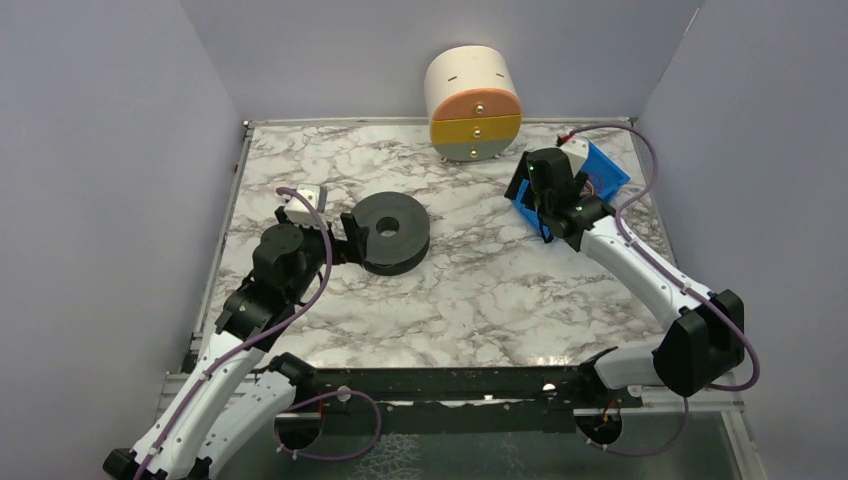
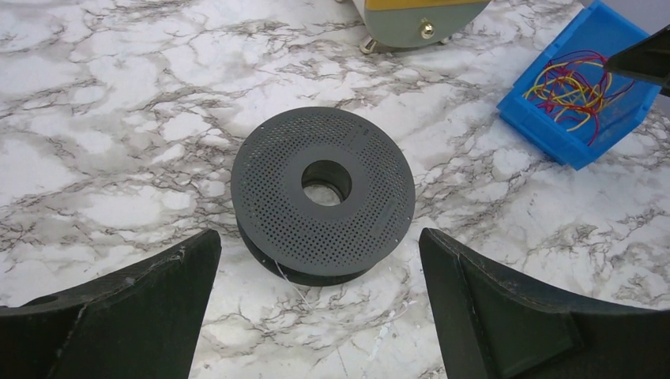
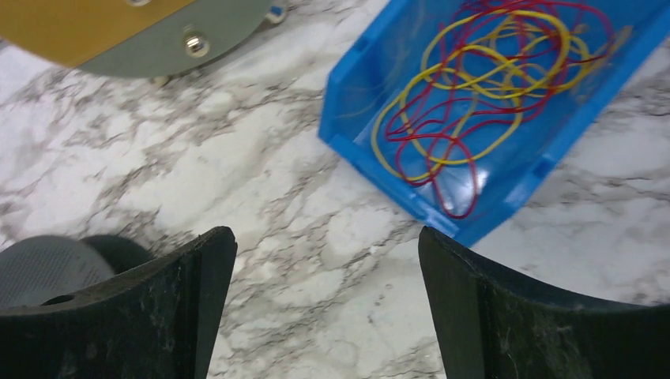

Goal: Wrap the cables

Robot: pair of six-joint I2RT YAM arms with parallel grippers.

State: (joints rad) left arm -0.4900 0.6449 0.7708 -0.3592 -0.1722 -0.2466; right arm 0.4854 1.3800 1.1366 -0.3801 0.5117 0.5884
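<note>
Red cables [image 3: 474, 87] are seen tangled inside blue bin [image 3: 506, 201], well right of black spool [image 2: 276, 189]. The left gripper [image 2: 320, 237] is held wide, empty, just short of spool; the right gripper [image 3: 325, 237] is spread wide, empty, right of spool, beside bin.

I saw a smooth table top [image 2: 95, 118] with a marble print and a faint sheen. The spool [image 2: 276, 189] looked like matt black plastic, its face pitted with tiny holes. The bin [image 3: 517, 193] was smooth, glossy blue plastic; the cables [image 3: 482, 87] in it had slick coloured sheathing. A drawer knob [image 3: 192, 43] shone like metal. My right gripper [image 3: 325, 234] had matt black fingers [image 3: 545, 316], scuffed and dusty.
</note>
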